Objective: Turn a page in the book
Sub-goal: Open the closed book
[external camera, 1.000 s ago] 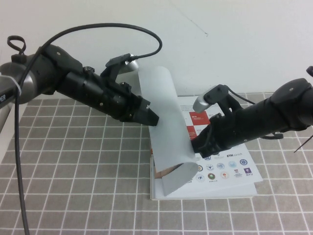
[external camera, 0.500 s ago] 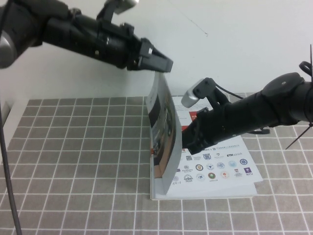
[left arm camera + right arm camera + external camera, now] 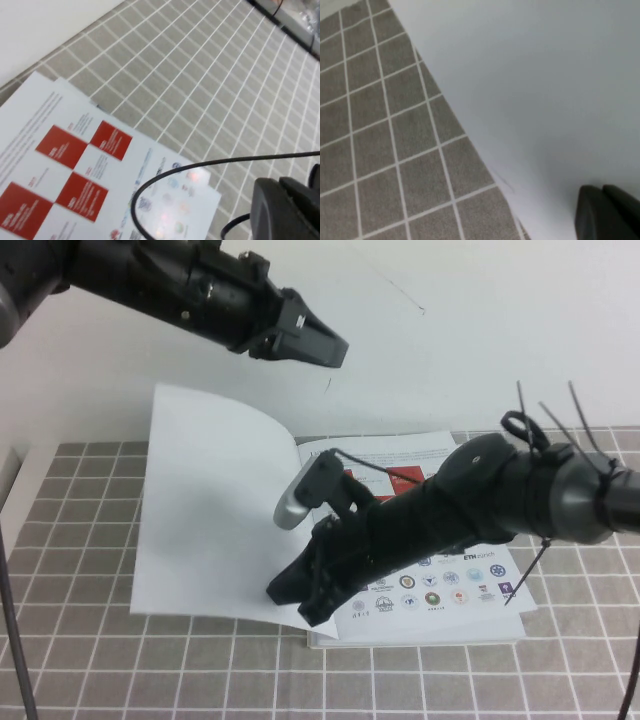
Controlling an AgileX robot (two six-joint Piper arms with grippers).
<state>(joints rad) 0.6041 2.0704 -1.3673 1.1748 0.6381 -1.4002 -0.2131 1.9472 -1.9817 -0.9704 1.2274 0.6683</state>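
Little print is legible on the book: its open inner page carries red squares with small white lettering too fine to read and rows of round logos, among which only "ETH" near the right edge can be made out. The page, turned left, shows blank white.

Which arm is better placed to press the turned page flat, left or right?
Right, probably. The right gripper, shut, sits low on the page near the book spine; the left gripper hangs high above.
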